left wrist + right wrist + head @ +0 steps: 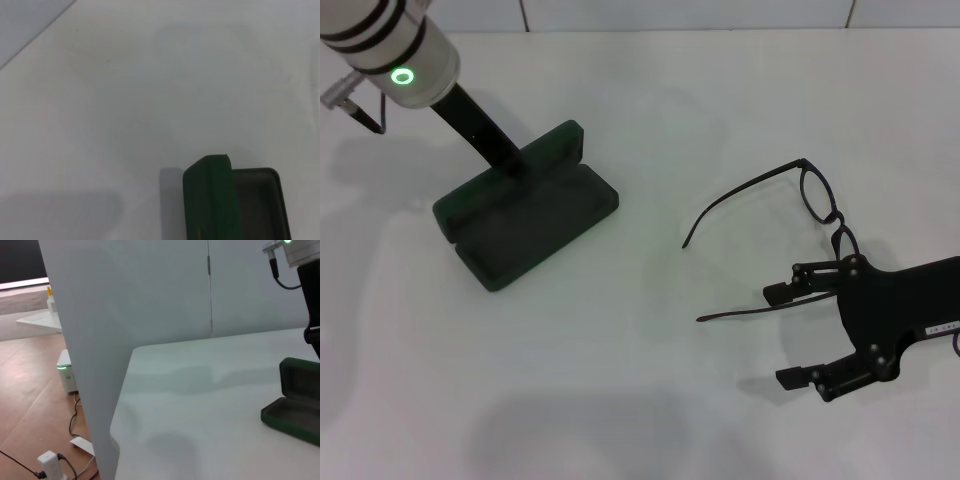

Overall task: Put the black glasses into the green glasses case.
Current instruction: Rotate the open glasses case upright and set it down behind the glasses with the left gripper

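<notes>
black glasses (790, 215) partly hidden by open right claw (790, 335); left claw at green case.

1. Left arm (395, 50): white cylindrical wrist housing with three black bands, a glowing green ring light, and a thin dark cable at its side.
2. Left hand (480, 128): slim matte-black bar leaving the housing.
3. Right hand (810, 335): matte-black linkage body, two flat-tipped fingers (782, 292), round pivot screws, small white label strip.
</notes>
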Available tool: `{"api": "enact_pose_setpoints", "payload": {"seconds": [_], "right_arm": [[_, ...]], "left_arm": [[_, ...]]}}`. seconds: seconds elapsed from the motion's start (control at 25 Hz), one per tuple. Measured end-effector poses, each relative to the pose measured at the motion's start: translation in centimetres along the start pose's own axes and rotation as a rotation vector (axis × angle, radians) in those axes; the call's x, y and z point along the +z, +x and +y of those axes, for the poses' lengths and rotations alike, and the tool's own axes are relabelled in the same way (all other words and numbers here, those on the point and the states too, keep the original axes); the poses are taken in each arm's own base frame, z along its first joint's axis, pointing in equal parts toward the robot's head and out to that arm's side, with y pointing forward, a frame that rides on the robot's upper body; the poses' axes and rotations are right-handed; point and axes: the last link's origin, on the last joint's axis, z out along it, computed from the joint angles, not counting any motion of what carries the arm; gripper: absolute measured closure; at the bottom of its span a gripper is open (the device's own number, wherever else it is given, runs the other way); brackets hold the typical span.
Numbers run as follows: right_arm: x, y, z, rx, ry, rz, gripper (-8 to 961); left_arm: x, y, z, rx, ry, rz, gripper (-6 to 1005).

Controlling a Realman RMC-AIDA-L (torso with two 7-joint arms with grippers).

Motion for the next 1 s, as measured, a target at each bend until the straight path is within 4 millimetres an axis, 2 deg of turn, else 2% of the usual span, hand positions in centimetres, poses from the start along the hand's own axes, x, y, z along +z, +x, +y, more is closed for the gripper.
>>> {"api": "enact_pose_setpoints", "payload": {"seconds": [0.24, 0.56, 0.76, 1.0], "right_arm": [[0.0, 0.1, 0.1, 0.005, -0.001, -0.003, 92], [-0.1, 0.2, 0.4, 0.01, -0.011, -0.003, 92], [0.0, 0.2, 0.5, 0.009, -0.017, -0.005, 91], [0.0, 0.2, 0.6, 0.008, -0.023, -0.009, 91]], "left_arm": [[-0.7, 1.0, 0.9, 0.158, -0.003, 0.026, 779], [-1.0, 4.3, 4.5, 0.531, -0.068, 0.066, 779], [-0.7, 5.3, 5.6, 0.586, -0.097, 0.099, 784], [0.1, 5.6, 6.1, 0.618, -0.1, 0.095, 786]]}}
